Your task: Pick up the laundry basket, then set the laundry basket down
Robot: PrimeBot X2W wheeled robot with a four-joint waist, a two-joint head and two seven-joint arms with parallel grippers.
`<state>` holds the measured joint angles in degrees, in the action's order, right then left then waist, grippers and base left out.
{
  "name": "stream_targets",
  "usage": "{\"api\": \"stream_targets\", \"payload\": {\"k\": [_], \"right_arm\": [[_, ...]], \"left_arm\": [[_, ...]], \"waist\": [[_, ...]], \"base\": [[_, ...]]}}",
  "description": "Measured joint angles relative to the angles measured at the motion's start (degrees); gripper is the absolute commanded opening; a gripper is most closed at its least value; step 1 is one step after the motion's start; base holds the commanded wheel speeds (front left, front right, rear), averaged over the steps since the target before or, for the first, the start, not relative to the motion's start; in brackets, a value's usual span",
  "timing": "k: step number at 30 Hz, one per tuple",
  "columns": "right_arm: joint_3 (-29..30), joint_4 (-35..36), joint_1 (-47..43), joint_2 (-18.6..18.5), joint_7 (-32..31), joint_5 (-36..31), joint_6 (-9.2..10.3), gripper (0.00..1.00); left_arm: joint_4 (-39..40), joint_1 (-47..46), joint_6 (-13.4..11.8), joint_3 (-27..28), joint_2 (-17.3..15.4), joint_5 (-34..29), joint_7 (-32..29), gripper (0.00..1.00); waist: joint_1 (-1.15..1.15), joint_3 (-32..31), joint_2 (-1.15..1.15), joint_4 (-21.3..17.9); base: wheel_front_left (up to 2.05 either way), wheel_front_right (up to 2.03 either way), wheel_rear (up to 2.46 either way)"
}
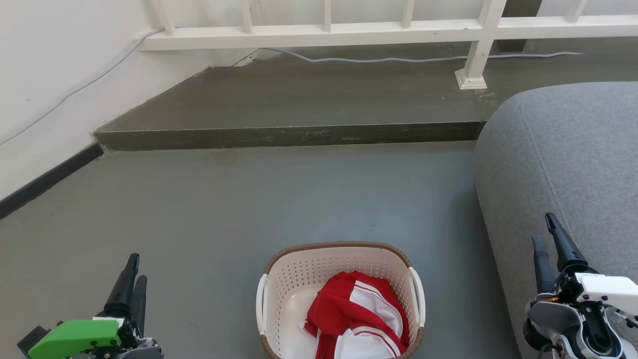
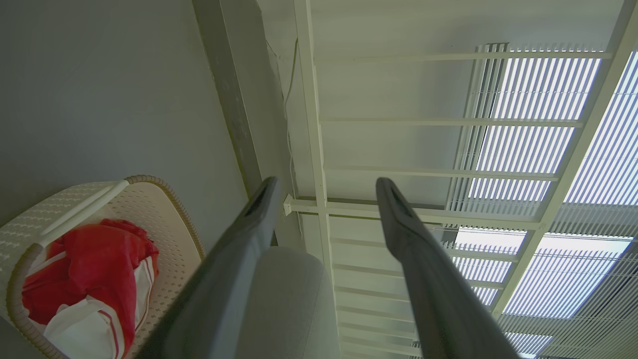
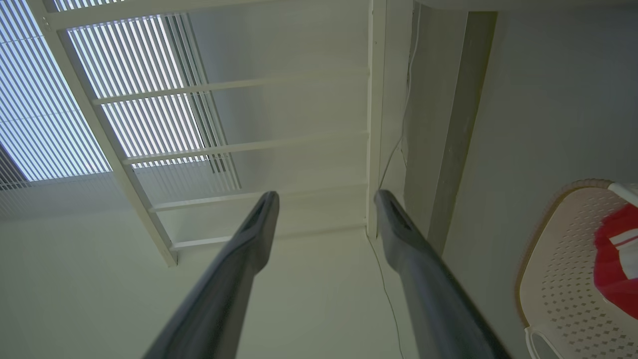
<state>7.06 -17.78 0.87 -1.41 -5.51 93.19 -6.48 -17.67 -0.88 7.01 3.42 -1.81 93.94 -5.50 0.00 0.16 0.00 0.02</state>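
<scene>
The laundry basket (image 1: pixel 299 279) stands on the grey floor at the bottom centre of the head view, cream-white and perforated, with a brown woven rim and a white handle on each side. Red and white clothes (image 1: pixel 359 314) lie inside it. My left gripper (image 1: pixel 134 267) is open at the lower left, well apart from the basket. At the lower right my right gripper (image 1: pixel 544 232) is open too, in front of the sofa. The left wrist view has the laundry basket (image 2: pixel 164 234) at its lower left, beside the open left gripper (image 2: pixel 326 187). The laundry basket (image 3: pixel 563 259) lies left of the open right gripper (image 3: pixel 326 197).
A grey sofa (image 1: pixel 563 149) fills the right side, close to the basket. A raised concrete step (image 1: pixel 289 134) crosses the floor ahead, with a white railing (image 1: pixel 324 35) and a cable (image 1: pixel 398 60) on it. A white wall (image 1: pixel 50 89) with a dark baseboard runs along the left.
</scene>
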Motion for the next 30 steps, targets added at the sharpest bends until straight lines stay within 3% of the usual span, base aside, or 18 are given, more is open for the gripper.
{"api": "stream_targets", "payload": {"k": [14, 26, 30], "right_arm": [[-1.1, 0.7, 0.0, -0.4, 2.9, -4.9, -0.01, 1.0], [-4.5, 1.9, 0.2, -3.4, 5.4, -17.9, 0.08, 1.0], [-5.4, 2.5, 0.3, -4.4, 6.1, -22.6, 1.18, 1.0]], "left_arm": [[1.8, -0.1, 0.0, -1.8, -0.6, -3.7, 1.8, 1.0], [3.4, -0.3, 0.0, -4.8, -3.4, -14.1, 5.6, 1.0], [3.5, -0.4, 0.0, -5.9, -3.8, -18.0, 6.4, 1.0]], "waist": [[0.0, 0.0, 0.0, 0.4], [0.0, 0.1, 0.0, 0.3], [0.0, 0.2, 0.0, 0.1]], "base": [[0.0, 0.0, 0.0], [0.0, 0.0, 0.0], [0.0, 0.0, 0.0]]}}
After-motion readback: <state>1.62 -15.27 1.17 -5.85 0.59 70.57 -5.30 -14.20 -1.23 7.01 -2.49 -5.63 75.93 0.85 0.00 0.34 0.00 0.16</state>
